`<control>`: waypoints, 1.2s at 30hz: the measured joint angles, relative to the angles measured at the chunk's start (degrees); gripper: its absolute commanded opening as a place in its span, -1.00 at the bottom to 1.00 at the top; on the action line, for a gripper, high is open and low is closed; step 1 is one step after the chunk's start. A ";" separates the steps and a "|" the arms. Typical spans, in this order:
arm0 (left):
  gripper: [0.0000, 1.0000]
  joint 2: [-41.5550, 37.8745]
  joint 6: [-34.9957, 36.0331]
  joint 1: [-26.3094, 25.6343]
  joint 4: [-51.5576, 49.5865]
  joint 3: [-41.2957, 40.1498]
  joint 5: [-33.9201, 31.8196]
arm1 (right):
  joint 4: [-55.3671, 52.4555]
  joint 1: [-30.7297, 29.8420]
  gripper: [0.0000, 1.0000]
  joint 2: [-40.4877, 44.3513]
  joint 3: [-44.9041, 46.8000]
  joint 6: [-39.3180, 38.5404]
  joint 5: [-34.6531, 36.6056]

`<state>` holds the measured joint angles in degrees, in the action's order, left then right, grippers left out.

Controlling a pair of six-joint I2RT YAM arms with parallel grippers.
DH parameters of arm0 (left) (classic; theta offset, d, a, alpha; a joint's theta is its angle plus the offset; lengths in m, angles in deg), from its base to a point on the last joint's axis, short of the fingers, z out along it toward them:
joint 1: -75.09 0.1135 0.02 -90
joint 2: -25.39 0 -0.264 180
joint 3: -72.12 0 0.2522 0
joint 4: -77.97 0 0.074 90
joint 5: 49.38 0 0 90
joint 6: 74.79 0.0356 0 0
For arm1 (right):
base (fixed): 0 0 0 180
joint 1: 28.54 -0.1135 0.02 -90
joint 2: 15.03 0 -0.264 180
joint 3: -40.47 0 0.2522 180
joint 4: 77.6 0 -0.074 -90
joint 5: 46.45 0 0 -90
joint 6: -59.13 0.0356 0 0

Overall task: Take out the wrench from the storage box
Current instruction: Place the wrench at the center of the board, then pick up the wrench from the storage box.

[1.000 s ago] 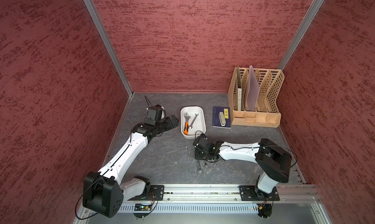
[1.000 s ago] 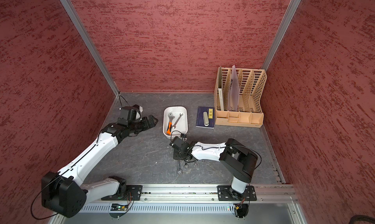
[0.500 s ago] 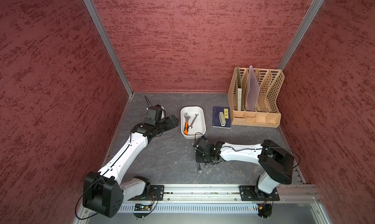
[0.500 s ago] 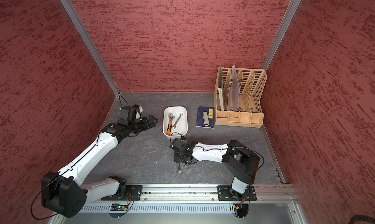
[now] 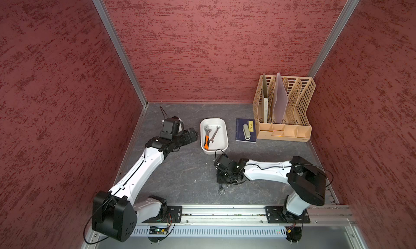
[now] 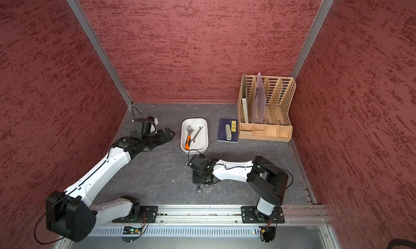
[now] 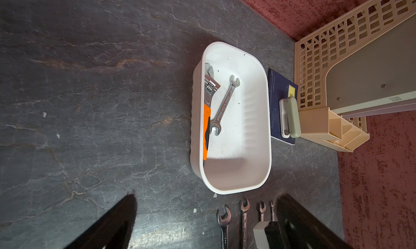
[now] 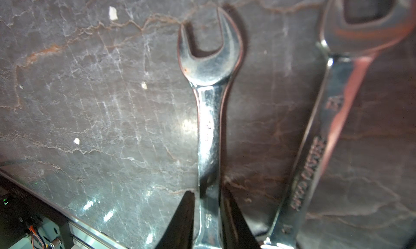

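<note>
Lying between right fingers: wrench

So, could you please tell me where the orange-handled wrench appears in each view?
Top view: wrench in the box, mid-frame.
Top view: wrench in the box, left of centre.
Left wrist: centre, half behind the box wall.
Right wrist: not in it.
Landmark: blue notebook beside the box.

One loose wrench looks blurred, its head cut off.
</note>
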<state>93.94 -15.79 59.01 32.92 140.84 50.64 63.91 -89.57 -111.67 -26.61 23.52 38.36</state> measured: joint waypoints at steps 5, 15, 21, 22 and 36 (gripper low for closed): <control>0.99 0.00 0.00 0.00 0.00 0.00 -0.02 | -5.86 -0.02 -0.44 2.49 -2.12 -1.33 2.29; 0.99 0.00 -0.02 -0.31 -0.28 0.74 -0.02 | -15.80 4.37 -0.43 2.67 -25.94 -12.94 11.43; 0.99 0.00 0.02 -0.15 -0.59 0.76 -0.28 | -16.06 11.32 -0.35 -12.98 -41.88 -22.12 9.20; 1.00 0.00 0.02 0.00 -0.66 0.76 -0.28 | -16.33 12.04 -0.33 -15.61 -44.11 -23.17 8.83; 0.99 -0.72 0.02 1.46 -0.70 0.74 -1.11 | -22.53 14.88 -0.25 -39.95 -66.93 -28.33 8.41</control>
<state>93.22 -15.77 60.47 32.22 141.58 49.52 41.37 -74.69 -151.63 -93.54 -4.81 46.78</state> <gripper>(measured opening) 0.996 0.378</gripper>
